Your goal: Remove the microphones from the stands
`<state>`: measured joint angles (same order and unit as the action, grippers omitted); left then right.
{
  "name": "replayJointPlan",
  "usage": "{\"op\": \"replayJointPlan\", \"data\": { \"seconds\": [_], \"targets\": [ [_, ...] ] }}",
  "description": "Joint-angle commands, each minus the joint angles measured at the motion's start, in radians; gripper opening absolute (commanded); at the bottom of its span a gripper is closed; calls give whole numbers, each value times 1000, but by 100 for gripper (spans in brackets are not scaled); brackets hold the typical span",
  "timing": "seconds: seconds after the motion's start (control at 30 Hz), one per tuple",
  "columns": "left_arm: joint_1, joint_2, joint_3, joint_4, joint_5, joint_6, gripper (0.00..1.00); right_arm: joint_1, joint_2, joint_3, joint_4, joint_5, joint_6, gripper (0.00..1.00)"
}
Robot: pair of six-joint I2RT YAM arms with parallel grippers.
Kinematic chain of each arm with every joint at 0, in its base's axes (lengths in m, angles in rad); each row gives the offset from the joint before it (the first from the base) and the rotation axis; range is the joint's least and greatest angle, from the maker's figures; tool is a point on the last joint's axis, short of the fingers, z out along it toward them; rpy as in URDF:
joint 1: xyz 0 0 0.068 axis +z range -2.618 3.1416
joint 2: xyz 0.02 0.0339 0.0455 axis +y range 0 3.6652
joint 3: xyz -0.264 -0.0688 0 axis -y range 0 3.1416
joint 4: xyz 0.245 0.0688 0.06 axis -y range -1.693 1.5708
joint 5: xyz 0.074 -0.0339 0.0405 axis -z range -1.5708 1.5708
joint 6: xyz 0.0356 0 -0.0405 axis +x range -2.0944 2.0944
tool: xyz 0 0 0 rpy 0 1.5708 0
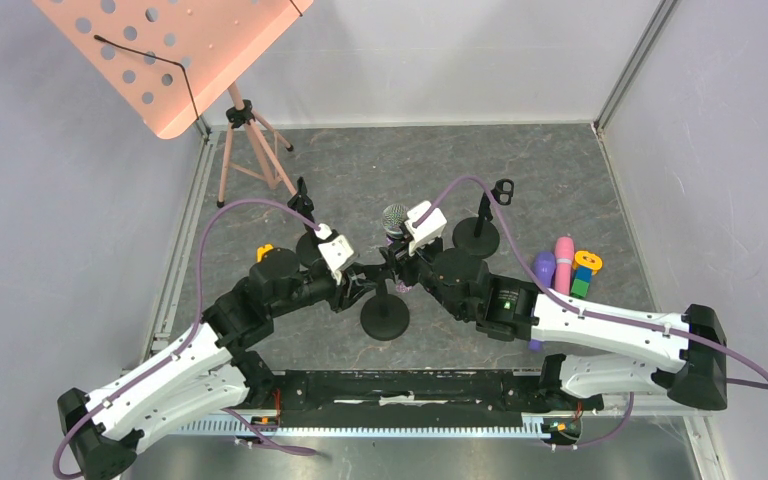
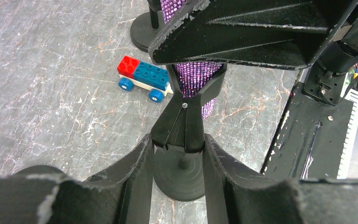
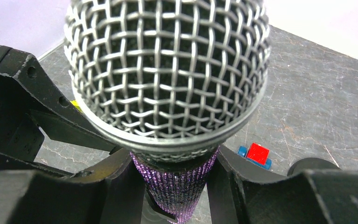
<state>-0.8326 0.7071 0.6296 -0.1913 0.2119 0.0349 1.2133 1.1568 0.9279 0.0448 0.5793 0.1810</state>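
Grey marbled tabletop [image 1: 560, 180]; microphone [image 3: 168, 70] tight in right pincer [image 3: 175, 179], stand [image 2: 182, 182] tight in left pincer [image 2: 178, 148].

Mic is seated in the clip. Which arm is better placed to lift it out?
Right. The right gripper grips the microphone by its purple handle under the mesh head, free to pull up. The left gripper clamps the stand lower down, better for bracing.

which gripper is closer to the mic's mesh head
Right. The right gripper is shut on the purple microphone handle just under the mesh head; the left gripper is lower, shut on the stand clip.
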Motion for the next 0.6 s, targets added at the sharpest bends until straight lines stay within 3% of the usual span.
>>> {"op": "replayJointPlan", "data": {
  "seconds": [0.0,0.33,0.43,0.57],
  "targets": [
    [-1,-32,10,10,9,-3,47,-15,-17,-6,47,11,-14,44],
    [-1,-47,7,21,21,-9,57,-17,0,7,35,6,-29,45],
    [-1,-40,7,20,32,-7,53,-18,7,14,29,2,-31,45],
    [0,-36,10,10,50,-7,57,-20,8,14,28,4,-29,45]
  ]
}}
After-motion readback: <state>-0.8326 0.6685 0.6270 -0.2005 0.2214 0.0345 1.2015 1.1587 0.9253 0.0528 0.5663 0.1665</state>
